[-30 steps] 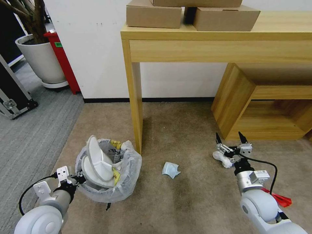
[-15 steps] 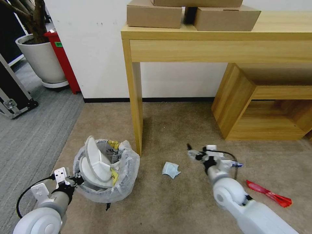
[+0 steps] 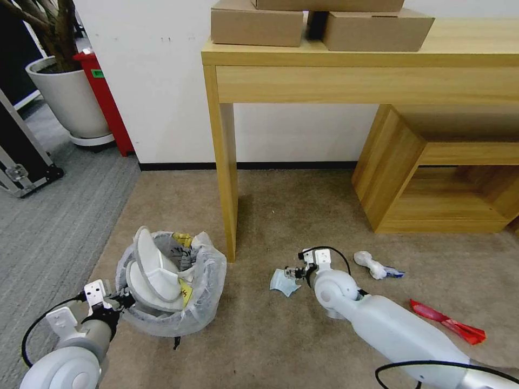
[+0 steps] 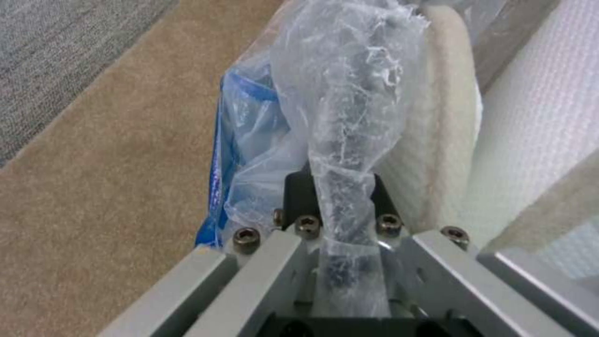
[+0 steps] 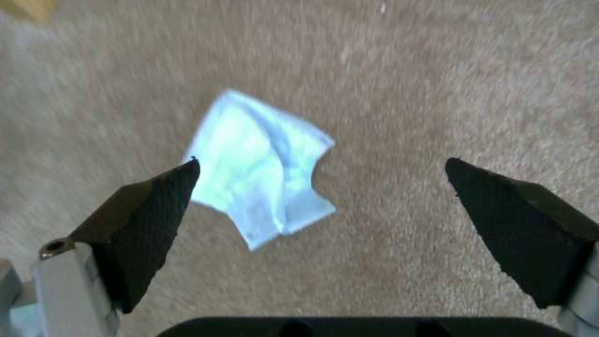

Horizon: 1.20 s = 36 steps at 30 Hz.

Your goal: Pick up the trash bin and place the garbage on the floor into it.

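The left pincer [image 3: 120,299] is pinched on the bag-covered rim of the trash bin [image 3: 200,292], which sits low at the robot's left on the tan carpet [image 3: 292,216], near the leg of the wooden bench [image 3: 224,162]; the left wrist view shows crinkly plastic bunched between the closed fingers. The right pincer [image 3: 292,272] hovers just above a pale blue crumpled paper [image 3: 283,282] on the carpet, its black fingertips [image 5: 156,206] spread wide with the scrap [image 5: 262,164] lying closer to one tip than the other. That offset is the main risk: on closing, the tips may only graze a corner of the paper and push it along the carpet or pick up nothing. The thin, flat scrap may also slip out, or the tips may scrape the pile. On the left, the grip seems to bear largely on loose bag film, so the bin could sag or tilt, and a white slipper [image 3: 154,270] standing tall above its rim could topple out. A small white wrapped piece [image 3: 373,265] and a red wrapper [image 3: 446,322] lie well apart to the right. The bin's dark wall is hidden by the bag, its deeper contents cannot be made out, and the right arm covers the carpet under it
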Tool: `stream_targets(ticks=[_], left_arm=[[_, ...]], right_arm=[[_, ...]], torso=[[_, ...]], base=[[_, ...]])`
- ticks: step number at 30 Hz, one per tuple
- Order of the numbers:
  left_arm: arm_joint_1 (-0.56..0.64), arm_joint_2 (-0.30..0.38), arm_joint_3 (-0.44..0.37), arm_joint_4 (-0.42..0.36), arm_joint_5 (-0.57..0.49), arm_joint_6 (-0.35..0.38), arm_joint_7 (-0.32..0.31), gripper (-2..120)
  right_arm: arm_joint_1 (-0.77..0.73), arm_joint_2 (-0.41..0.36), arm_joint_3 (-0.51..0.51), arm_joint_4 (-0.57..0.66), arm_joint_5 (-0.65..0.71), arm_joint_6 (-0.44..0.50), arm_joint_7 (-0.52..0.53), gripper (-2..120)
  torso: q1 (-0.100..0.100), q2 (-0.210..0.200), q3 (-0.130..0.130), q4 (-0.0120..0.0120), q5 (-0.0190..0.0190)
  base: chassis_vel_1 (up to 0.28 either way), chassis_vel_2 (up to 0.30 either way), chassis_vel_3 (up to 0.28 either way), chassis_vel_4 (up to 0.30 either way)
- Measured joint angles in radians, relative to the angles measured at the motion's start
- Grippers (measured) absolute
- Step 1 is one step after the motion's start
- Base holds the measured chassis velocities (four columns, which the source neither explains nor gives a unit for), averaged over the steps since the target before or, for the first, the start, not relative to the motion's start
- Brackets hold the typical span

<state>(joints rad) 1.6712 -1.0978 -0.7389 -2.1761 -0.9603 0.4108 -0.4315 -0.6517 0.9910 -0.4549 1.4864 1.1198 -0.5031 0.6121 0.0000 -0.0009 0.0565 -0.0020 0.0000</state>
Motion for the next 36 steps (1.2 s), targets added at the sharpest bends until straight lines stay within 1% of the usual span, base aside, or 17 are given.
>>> stream_targets(ticks=[4, 13, 17, 19, 21, 22, 25, 26, 29, 35, 36], left_arm=[[0.002, -0.003, 0.0, -0.001, 0.001, -0.003, -0.001, 0], [0.015, -0.016, 0.0, -0.006, 0.014, -0.011, -0.001, 0], [0.026, -0.018, -0.006, -0.015, 0.016, -0.014, 0.0, 0], [0.028, -0.018, -0.007, -0.016, 0.016, -0.015, 0.0, 0], [0.033, -0.019, -0.012, -0.018, 0.017, -0.018, 0.0, 0], [0.033, -0.019, -0.012, -0.018, 0.017, -0.018, 0.0, 0], [0.041, -0.023, -0.013, -0.018, 0.02, -0.024, 0.002, 0], [0.041, -0.023, -0.013, -0.018, 0.02, -0.024, 0.002, 0], [0.044, -0.023, -0.014, -0.018, 0.022, -0.027, 0.004, 0], [0.044, -0.022, -0.014, -0.017, 0.022, -0.03, 0.004, 0], [0.044, -0.022, -0.014, -0.017, 0.022, -0.03, 0.004, 0]], right_arm=[[0.007, 0.008, -0.039, -0.042, -0.03, 0.003, -0.035, 100], [0.017, 0.054, -0.088, -0.109, -0.06, 0.023, -0.054, 100], [0.031, 0.112, -0.11, -0.18, -0.09, 0.038, -0.064, 100], [0.034, 0.125, -0.113, -0.195, -0.098, 0.043, -0.069, 100], [0.041, 0.161, -0.117, -0.244, -0.12, 0.056, -0.081, 100], [0.041, 0.161, -0.117, -0.244, -0.12, 0.056, -0.081, 100], [0.052, 0.203, -0.121, -0.308, -0.145, 0.08, -0.102, 100], [0.052, 0.203, -0.121, -0.308, -0.145, 0.08, -0.102, 100], [0.06, 0.238, -0.125, -0.362, -0.167, 0.095, -0.118, 100], [0.066, 0.263, -0.125, -0.403, -0.187, 0.106, -0.127, 99], [0.066, 0.265, -0.125, -0.407, -0.191, 0.109, -0.127, 94]], torso=[[0.0, 0.0, 0.0, 0.0, 0.0], [0.0, 0.0, 0.0, -0.0001, -0.0001], [0.0, 0.0, 0.0, 0.0, -0.0001], [0.0, 0.0, 0.0, 0.0, 0.0], [0.0, 0.0, 0.0, 0.0, -0.0001], [0.0, 0.0, 0.0, 0.0, -0.0001], [0.0, 0.0, 0.0, 0.0, -0.0001], [0.0, 0.0, 0.0, 0.0, -0.0001], [0.0, 0.0, 0.0, 0.0, 0.0], [0.0, 0.0, 0.0, 0.0, 0.0], [0.0, 0.0, 0.0, 0.0, -0.0001]], base=[[0.0, 0.0, 0.0, 0.0], [0.0, 0.0, 0.0, 0.0], [0.0, 0.0, 0.0, 0.0], [0.0, 0.0, 0.0, 0.0], [0.0, 0.0, 0.0, 0.0], [0.0, 0.0, 0.0, 0.0], [0.0, 0.0, 0.0, 0.0], [0.0, 0.0, 0.0, 0.0], [0.0, 0.0, 0.0, 0.0], [0.0, 0.0, 0.0, 0.0], [0.0, 0.0, 0.0, 0.0]])
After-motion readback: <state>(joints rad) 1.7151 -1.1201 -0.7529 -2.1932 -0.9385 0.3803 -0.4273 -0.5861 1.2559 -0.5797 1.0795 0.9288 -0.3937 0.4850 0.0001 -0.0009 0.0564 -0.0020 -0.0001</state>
